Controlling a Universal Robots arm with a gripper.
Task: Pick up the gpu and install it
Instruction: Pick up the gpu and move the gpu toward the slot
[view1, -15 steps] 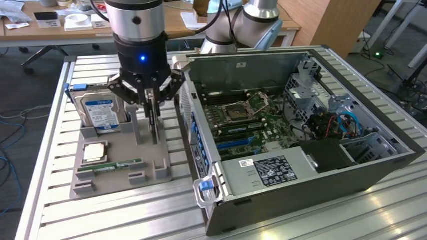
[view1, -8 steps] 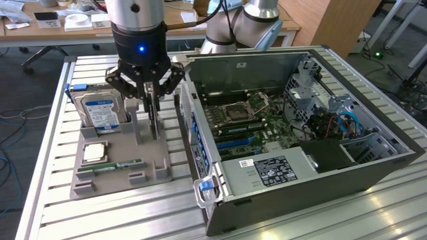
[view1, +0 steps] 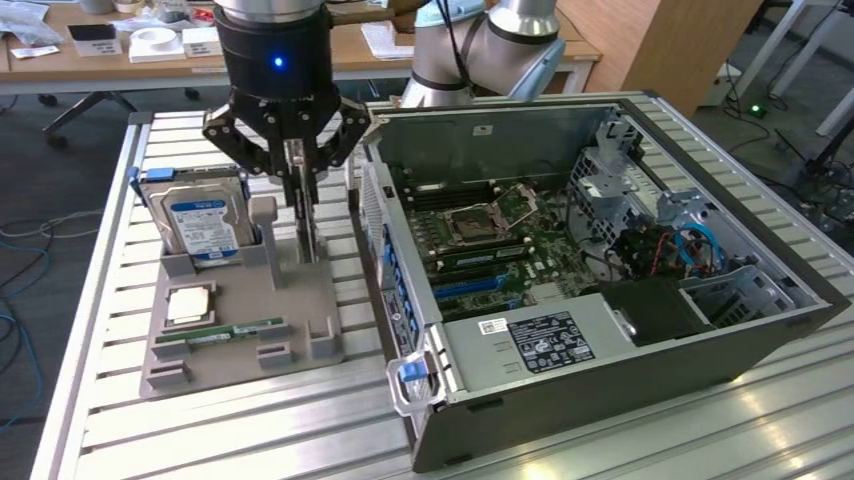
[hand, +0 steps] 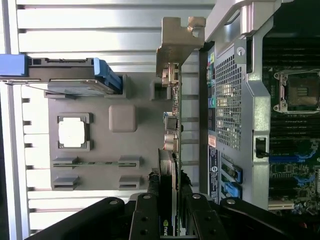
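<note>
The gpu (view1: 310, 225) is a thin dark card standing on edge over the grey holder tray (view1: 304, 318), beside the open computer case. My gripper (view1: 300, 165) hangs straight above it, shut on the card's upper edge. The wrist view looks along the edge of the gpu (hand: 172, 145), with its silvery bracket (hand: 177, 45) at the far end. There the black fingers (hand: 146, 212) of my gripper (hand: 169, 197) press on both faces of the card. Whether the card's lower edge still touches the tray I cannot tell.
On the tray stand a hard drive (view1: 200, 222) with a blue-white label, a square processor (view1: 187, 303) and a green memory stick (view1: 220, 330). The open computer case (view1: 747, 330) lies at the exterior view's right, its motherboard (view1: 494, 250) exposed. Everything rests on a slatted aluminium table (view1: 240, 420).
</note>
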